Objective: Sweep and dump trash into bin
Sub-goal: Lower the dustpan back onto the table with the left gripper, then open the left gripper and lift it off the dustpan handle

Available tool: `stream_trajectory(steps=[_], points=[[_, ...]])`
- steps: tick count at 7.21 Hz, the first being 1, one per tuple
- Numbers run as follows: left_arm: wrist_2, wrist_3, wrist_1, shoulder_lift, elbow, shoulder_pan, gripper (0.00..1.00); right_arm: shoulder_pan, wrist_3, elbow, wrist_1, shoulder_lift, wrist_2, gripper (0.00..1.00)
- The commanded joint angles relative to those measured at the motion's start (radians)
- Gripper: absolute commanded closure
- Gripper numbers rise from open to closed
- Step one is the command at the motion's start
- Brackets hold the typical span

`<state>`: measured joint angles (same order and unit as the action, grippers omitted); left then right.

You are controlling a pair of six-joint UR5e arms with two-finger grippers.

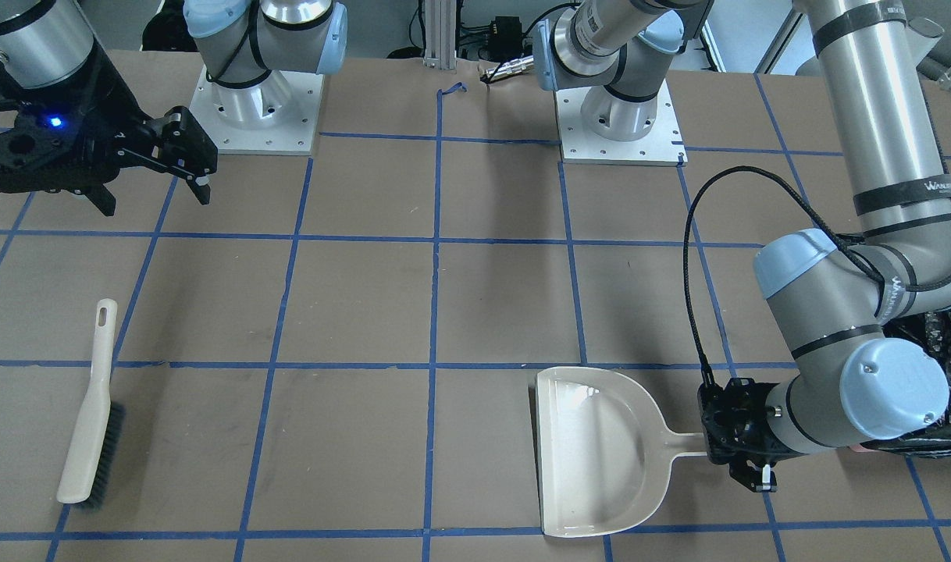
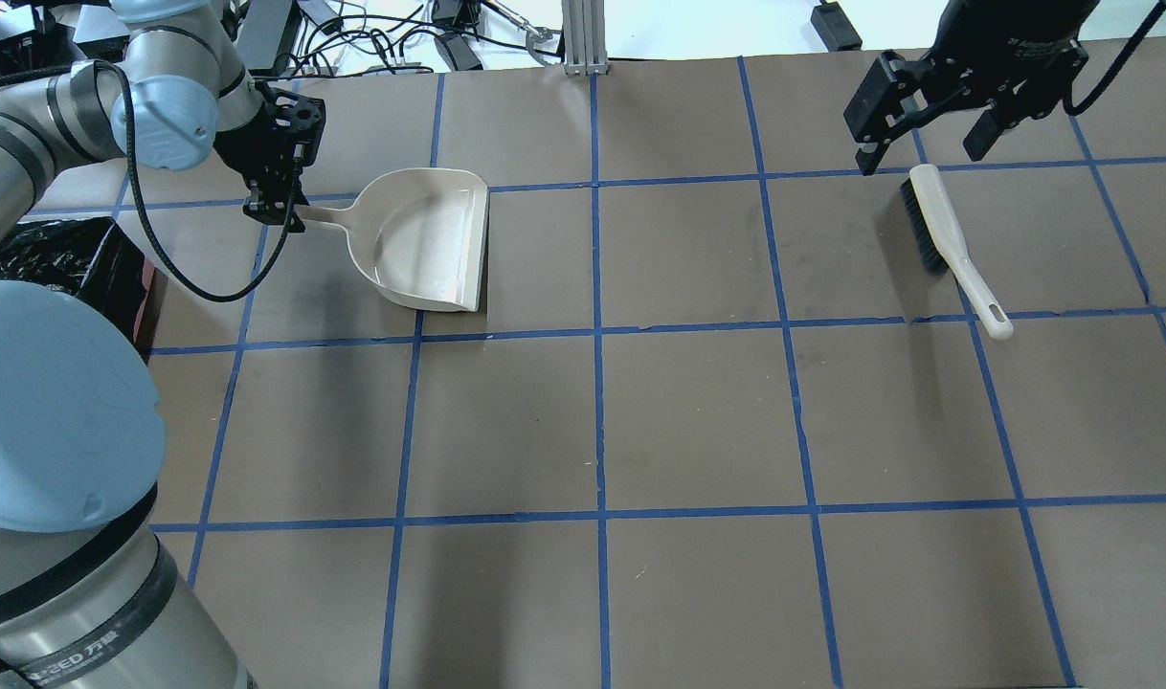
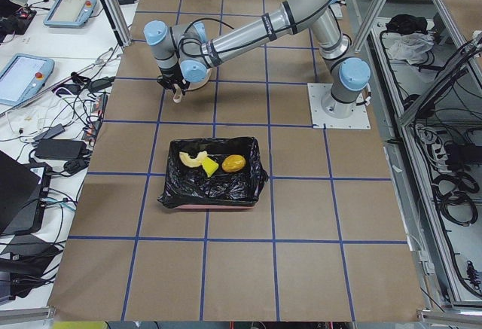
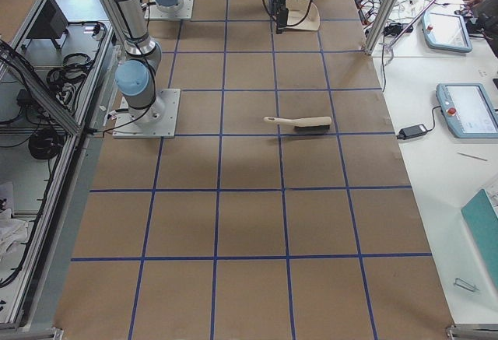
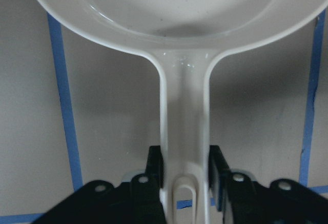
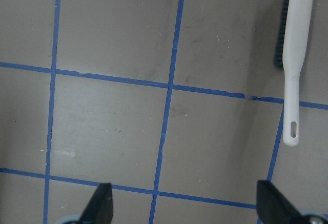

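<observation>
The trash lies inside the bin: a pale orange peel, a green-and-yellow sponge wedge and a yellow-brown lump. The bin's black liner shows beside my left arm. My left gripper is shut on the handle of the beige dustpan, which sits empty and flat on the table. My right gripper hangs open and empty above the table, well away from the brush.
The brush lies loose on the brown paper, handle towards the robot's side. Blue tape lines grid the table. Both arm bases stand at the robot's edge. Cables and tablets lie on a side bench.
</observation>
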<state>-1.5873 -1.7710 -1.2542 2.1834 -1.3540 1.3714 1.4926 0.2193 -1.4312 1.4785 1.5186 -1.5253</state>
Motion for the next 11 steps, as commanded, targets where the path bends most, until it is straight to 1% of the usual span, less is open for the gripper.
stream_trajectory(steps=[1, 2, 4, 5, 6, 8, 9, 10, 11], points=[[0.004, 0.03, -0.013, -0.004, -0.002, 0.0, 0.58, 0.0, 0.0, 0.0, 0.0, 0.0, 0.001, 0.0], [0.004, 0.03, -0.014, -0.007, -0.002, 0.0, 0.58, 0.0, -0.001, 0.0, -0.001, 0.0, 0.001, 0.0], [0.003, 0.03, -0.031, -0.016, -0.008, 0.001, 0.48, 0.0, -0.001, 0.0, 0.0, 0.0, 0.001, 0.0], [0.001, 0.047, -0.039, -0.027, -0.008, 0.001, 0.47, 0.0, 0.0, 0.0, -0.001, 0.0, 0.001, 0.0], [0.0, 0.05, -0.098, -0.063, 0.006, 0.003, 0.47, 0.0, 0.0, -0.003, 0.0, 0.0, 0.001, 0.0], [-0.011, 0.135, -0.167, -0.152, 0.021, 0.026, 0.47, 0.0, 0.0, -0.006, 0.0, 0.002, 0.001, 0.0], [-0.001, 0.228, -0.256, -0.203, 0.038, 0.047, 0.47, 0.0, 0.0, -0.006, 0.0, 0.002, 0.001, 0.0], [0.0, 0.507, -0.334, -0.261, 0.058, 0.049, 0.47, 0.0, 0.0, -0.006, 0.0, 0.002, 0.005, 0.0], [0.001, 0.671, -0.35, -0.304, 0.058, 0.049, 0.42, 0.0, 0.0, -0.006, -0.001, 0.002, 0.007, 0.0]])
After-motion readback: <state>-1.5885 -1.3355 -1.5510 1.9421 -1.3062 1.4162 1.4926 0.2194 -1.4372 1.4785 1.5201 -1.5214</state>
